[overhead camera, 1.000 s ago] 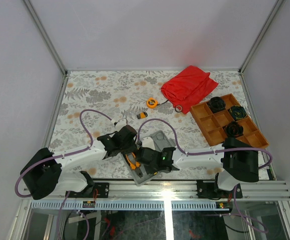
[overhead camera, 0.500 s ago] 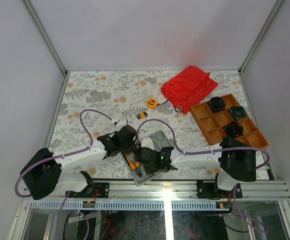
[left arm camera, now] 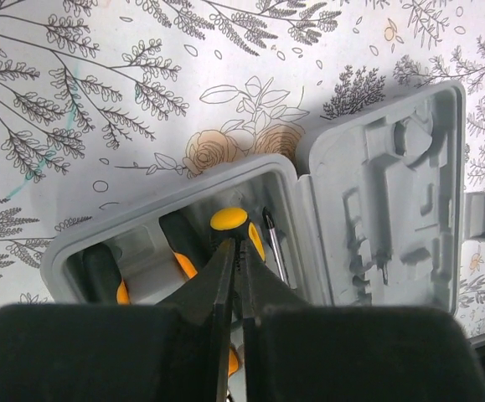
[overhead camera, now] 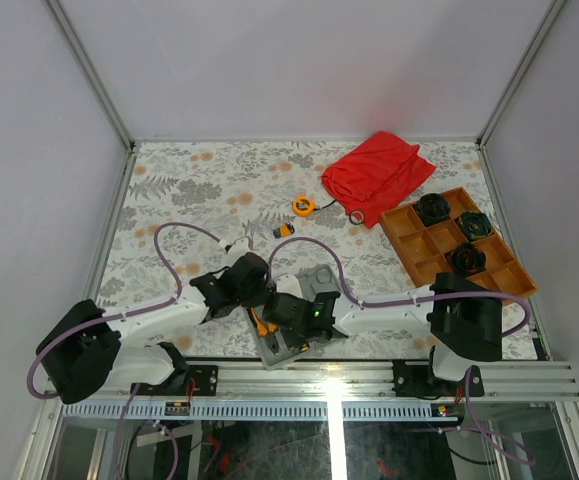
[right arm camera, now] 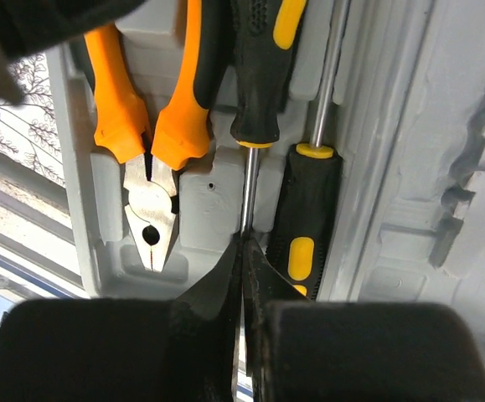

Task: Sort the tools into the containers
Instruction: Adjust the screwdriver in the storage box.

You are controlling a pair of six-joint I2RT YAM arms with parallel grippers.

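Jaws of both grippers are pressed together over the open grey plastic case (left arm camera: pixel 376 193) at the near edge of the flowered table (overhead camera: pixel 189 190). The left gripper (left arm camera: pixel 235 247) is at a black-and-yellow screwdriver (left arm camera: pixel 229 219) lying in the case. The right gripper (right arm camera: pixel 242 251) is at the shaft of the same screwdriver (right arm camera: pixel 248 191) beside the orange-handled pliers (right arm camera: pixel 146 126).

Two arms, side by side: left arm (overhead camera: pixel 154 318), right arm (overhead camera: pixel 394 318). White tubular links, black joint housings. Purple cable (overhead camera: pixel 174 250) loops along each. Black tapered fingers (left arm camera: pixel 222 289). Small green light (overhead camera: pixel 317 310) on the right wrist.
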